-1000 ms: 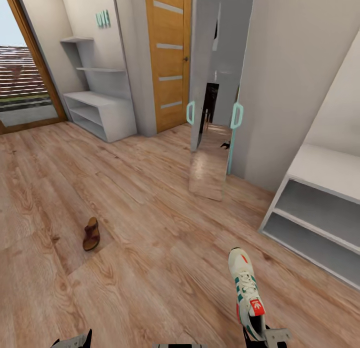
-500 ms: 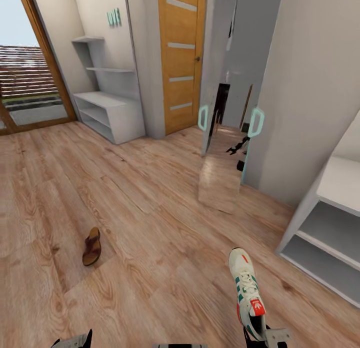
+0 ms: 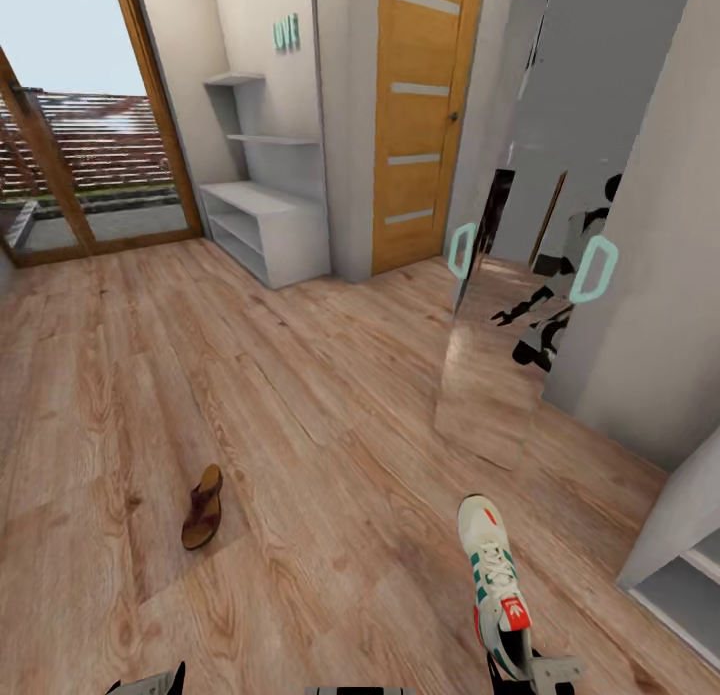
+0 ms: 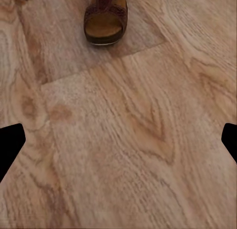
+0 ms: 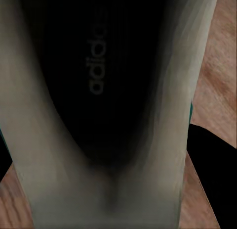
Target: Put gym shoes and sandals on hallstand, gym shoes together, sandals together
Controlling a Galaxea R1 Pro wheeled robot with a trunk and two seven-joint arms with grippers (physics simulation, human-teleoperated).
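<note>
A cream-white gym shoe (image 3: pixel 490 571) with green stripes hangs toe-forward above the corridor floor (image 3: pixel 330 425), held at its heel by my right gripper (image 3: pixel 520 670), which is shut on it. The right wrist view looks straight into that gym shoe (image 5: pixel 98 90), at its dark insole. One brown sandal (image 3: pixel 203 507) lies on the planks ahead to the left. My left gripper (image 4: pixel 118 145) is open and empty above the floor, a short way from the sandal (image 4: pixel 105 19). The hallstand (image 3: pixel 265 230) stands against the far wall, with two wall shelves above it.
A mirrored wardrobe door (image 3: pixel 520 305) with teal handles stands to the right and reflects the robot. A low white shelf unit (image 3: pixel 680 565) juts in at the lower right. An orange door (image 3: pixel 420 125) is beside the hallstand, and a glass entrance (image 3: pixel 80 155) is at the far left.
The camera has swung left, so the whole scene has shifted right. The hallstand now shows nearer the middle. The gym shoe stays in my right gripper and the sandal has not moved.
</note>
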